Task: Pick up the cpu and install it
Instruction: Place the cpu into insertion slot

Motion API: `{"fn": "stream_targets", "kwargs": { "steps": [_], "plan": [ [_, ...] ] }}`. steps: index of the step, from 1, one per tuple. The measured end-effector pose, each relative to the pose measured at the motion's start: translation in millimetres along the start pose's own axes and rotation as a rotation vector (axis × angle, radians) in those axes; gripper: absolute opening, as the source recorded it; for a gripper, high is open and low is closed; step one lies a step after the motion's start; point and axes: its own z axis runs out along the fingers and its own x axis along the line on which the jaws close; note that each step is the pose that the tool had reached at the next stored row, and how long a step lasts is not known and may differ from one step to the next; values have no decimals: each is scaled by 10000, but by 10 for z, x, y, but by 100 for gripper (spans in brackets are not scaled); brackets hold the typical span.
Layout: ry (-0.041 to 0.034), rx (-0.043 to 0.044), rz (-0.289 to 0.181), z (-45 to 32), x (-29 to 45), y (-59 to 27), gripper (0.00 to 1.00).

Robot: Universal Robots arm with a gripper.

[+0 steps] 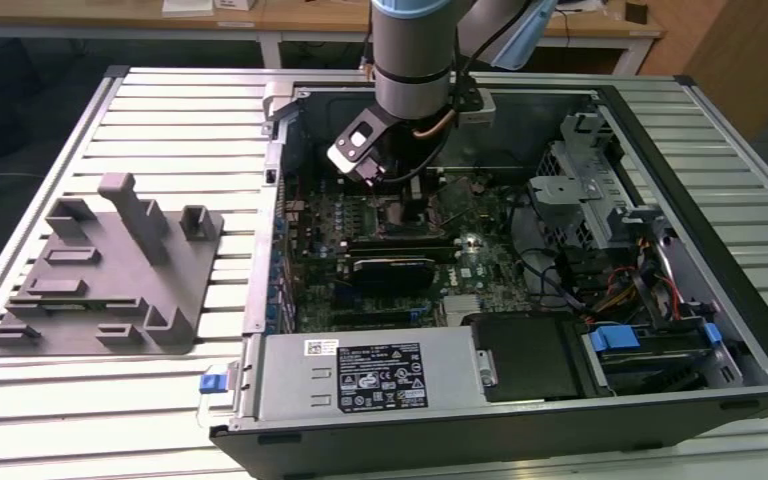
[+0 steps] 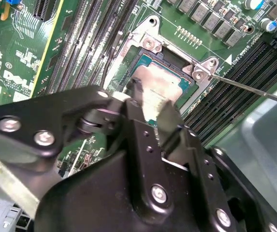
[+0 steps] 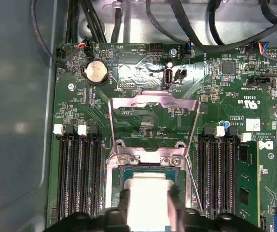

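Contact to come at two opposite edges: the tool (image 3: 148,210) is closing its black fingers (image 3: 120,212) toward the sides of the cpu (image 3: 148,191), not yet clamped on it as far as both wrist views show. The cpu is inside the open socket (image 3: 150,159) on the motherboard (image 3: 75,96), about level with the frame. Seated or just above it, cannot tell. The load plate (image 3: 153,113) stands flipped up just beyond the socket, and memory slots (image 3: 80,164) flank the socket on both sides.

Handling, my judgement: light, stiff, flat, with a smooth metal lid (slippery under hard pads) and a thin border. The underside is fragile, the socket's contacts more so. Edge grip only, kept level, no tilt, no side drag.

Surface: the socket lies in an open computer case (image 1: 518,440) resting on a slatted metal tabletop (image 1: 91,400). A grey fixture (image 1: 104,270) stands well apart from the socket, toward the exterior view's left. Pale desks (image 1: 304,15) sit beyond the tabletop.
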Motion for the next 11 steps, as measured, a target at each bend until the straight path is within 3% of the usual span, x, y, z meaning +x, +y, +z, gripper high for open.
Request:
{"fn": "stream_targets", "kwargs": {
  "steps": [3,6,8,11],
  "plan": [
    [0,0,0,0,0,0,35],
    [0,0,0,-1,0,0,17],
    [0,0,0,-1,0,0,11],
    [0,0,0,-1,0,0,11]
  ]
}}
